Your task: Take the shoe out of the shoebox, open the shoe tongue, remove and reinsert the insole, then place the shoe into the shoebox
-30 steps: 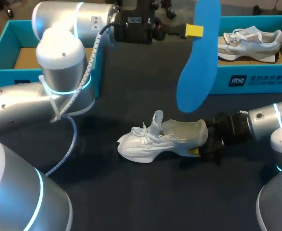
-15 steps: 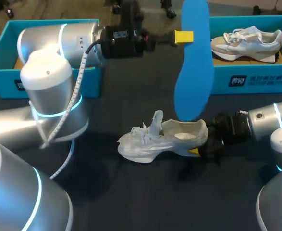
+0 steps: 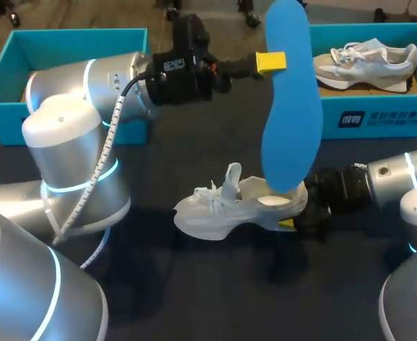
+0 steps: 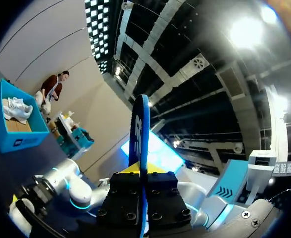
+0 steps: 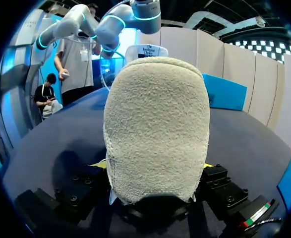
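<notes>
- Left gripper [image 3: 271,62]: reaches in from the left arm over the middle of the table [image 3: 194,284]; its yellow-tipped fingers are pressed onto the upper part of the insole [image 3: 288,99], pinching it from two sides; in the left wrist view the left gripper [image 4: 141,171] has the insole [image 4: 139,131] edge-on between its fingers, rising straight ahead of them.
- Insole: blue, hanging nearly upright with the broad end lowermost; its lower end is still well above the opening of the shoe [image 3: 229,209], not touching the inside.
- Shoe: white, lying on the dark table between the two arms, toe toward the left arm, tongue lifted upright above the laces.
- Right gripper [image 3: 293,217]: low at the table, clamped on the heel of the shoe; in the right wrist view the fleecy heel of the shoe [image 5: 157,129] fills the space ahead of the right gripper [image 5: 154,167], a yellow tip showing against each side of it.
- Left shoebox [image 3: 13,122]: teal, at the far left of the table, largely hidden behind the left arm.
- Right shoebox [image 3: 386,117]: teal, at the far right, well apart from the shoe; a second shoe [image 3: 368,60] lies inside it on its side; the same right shoebox [image 4: 16,134] and second shoe [image 4: 14,109] appear in the left wrist view, off to one side of the insole.
</notes>
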You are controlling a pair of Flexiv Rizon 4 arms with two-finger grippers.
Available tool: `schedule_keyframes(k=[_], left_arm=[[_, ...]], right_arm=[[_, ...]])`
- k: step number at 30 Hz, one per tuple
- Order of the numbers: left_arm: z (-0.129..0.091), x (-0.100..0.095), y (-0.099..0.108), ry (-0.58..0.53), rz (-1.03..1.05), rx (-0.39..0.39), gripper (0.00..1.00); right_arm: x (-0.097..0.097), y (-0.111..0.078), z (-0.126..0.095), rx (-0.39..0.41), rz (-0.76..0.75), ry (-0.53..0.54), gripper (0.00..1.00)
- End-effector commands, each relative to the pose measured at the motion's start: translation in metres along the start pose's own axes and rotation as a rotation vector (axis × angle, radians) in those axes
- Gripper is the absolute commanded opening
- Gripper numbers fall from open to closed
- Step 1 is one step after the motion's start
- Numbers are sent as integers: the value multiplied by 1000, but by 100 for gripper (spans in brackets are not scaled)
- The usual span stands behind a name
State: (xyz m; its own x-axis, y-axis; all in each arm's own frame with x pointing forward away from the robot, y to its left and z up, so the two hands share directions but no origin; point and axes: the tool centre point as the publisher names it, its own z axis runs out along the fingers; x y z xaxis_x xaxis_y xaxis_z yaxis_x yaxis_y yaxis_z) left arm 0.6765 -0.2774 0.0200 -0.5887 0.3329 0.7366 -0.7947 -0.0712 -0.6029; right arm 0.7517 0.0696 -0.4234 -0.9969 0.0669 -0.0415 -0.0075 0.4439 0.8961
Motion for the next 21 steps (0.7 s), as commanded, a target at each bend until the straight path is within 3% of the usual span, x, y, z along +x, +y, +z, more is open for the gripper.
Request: schedule_keyframes(k=[1, 8, 21], left_arm=[[-2, 13, 12, -5, -27, 3, 0], [-3, 26, 28, 1, -64, 4, 0], [-8, 42, 38, 18, -92, 26, 0]], right_arm=[[1, 1, 1, 4, 0, -2, 0], [1, 1, 1, 4, 0, -2, 0], [1, 1, 1, 4, 0, -2, 0]])
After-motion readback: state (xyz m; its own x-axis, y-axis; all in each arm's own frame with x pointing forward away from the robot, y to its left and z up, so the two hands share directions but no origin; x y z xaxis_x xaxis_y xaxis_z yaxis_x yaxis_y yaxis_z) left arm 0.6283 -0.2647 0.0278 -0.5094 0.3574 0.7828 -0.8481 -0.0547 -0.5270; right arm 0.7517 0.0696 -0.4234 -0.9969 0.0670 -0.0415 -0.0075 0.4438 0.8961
